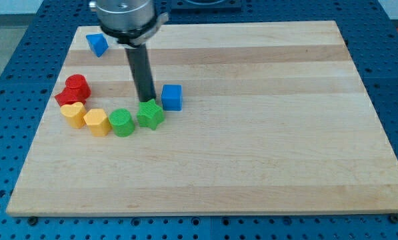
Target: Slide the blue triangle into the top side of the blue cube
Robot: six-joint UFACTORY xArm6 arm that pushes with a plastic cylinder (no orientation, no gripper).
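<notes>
The blue triangle (pixel 97 44) lies near the board's top left corner. The blue cube (pixel 172 97) sits left of the board's middle, well down and to the right of the triangle. My rod comes down from the view's top, and my tip (pixel 146 101) rests just left of the blue cube, touching or almost touching the top of the green star (pixel 150 115). The tip is far from the blue triangle.
A curved row of blocks lies left of the tip: a green round block (pixel 122 123), a yellow heart (pixel 97 122), a second yellow block (pixel 72 113) and two red blocks (pixel 74 89). The wooden board (pixel 265 133) has blue perforated table around it.
</notes>
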